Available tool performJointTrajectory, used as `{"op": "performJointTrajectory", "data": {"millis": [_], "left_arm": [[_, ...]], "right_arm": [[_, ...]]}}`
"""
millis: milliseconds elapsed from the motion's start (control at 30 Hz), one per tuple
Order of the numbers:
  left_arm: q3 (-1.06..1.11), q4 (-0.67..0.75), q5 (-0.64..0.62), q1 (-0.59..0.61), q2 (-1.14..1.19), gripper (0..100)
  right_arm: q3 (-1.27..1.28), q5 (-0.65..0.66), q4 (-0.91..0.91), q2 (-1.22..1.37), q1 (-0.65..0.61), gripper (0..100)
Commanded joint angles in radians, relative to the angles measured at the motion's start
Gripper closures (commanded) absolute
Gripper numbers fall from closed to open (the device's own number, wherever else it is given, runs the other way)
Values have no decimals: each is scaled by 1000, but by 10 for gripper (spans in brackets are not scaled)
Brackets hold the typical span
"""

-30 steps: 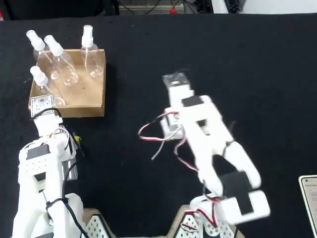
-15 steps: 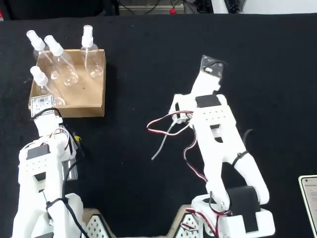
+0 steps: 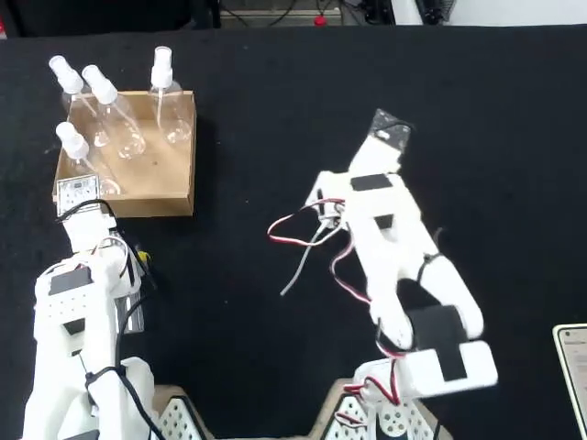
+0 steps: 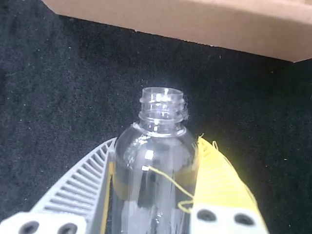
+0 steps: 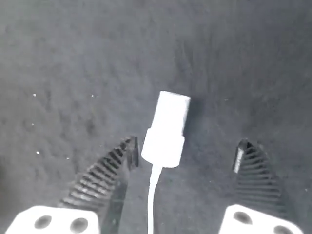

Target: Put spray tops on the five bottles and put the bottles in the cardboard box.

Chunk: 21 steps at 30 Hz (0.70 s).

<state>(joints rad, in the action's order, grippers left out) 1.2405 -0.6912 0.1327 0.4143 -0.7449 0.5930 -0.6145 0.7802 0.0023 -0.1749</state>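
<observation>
The cardboard box (image 3: 156,183) sits at the table's far left with several capped spray bottles (image 3: 115,115) standing in it. My left arm (image 3: 78,275) is just in front of the box. My left gripper (image 4: 158,141) is shut on a clear bottle (image 4: 161,112) with a bare threaded neck that points toward the box wall (image 4: 195,19). My right arm (image 3: 385,211) stretches over the middle of the table. My right gripper (image 5: 187,143) is open and low over the cloth. A white spray top (image 5: 168,126) lies between its fingers, close to one of them, with its thin tube trailing back.
Loose red and white wires (image 3: 303,238) hang off the right arm. A white card (image 3: 573,357) lies at the right edge. The black table (image 3: 275,92) stretches wide between the box and the right arm.
The right arm swung to the right and farther out over the table, and is still moving. The left arm and its bottle kept still.
</observation>
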Motion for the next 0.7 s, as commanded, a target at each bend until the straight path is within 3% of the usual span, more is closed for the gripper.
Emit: {"op": "performJointTrajectory", "data": {"millis": [0, 67, 233, 367, 567, 667], "left_arm": [[-2, 20, -6, 8, -21, 925], [-2, 20, -6, 8, -21, 925], [-2, 20, -6, 8, -21, 925], [-2, 20, -6, 10, -21, 925], [-2, 20, -6, 10, -21, 925], [-2, 20, -6, 10, -21, 925]], "right_arm": [[-84, -3, -12, 33, -44, 689], [-105, -3, 9, 68, -60, 732], [-171, 17, 77, 140, -34, 994], [-229, 222, 118, 153, 15, 961], [-341, 717, 334, 160, 28, 972], [-334, 872, 387, 163, 52, 912]]}}
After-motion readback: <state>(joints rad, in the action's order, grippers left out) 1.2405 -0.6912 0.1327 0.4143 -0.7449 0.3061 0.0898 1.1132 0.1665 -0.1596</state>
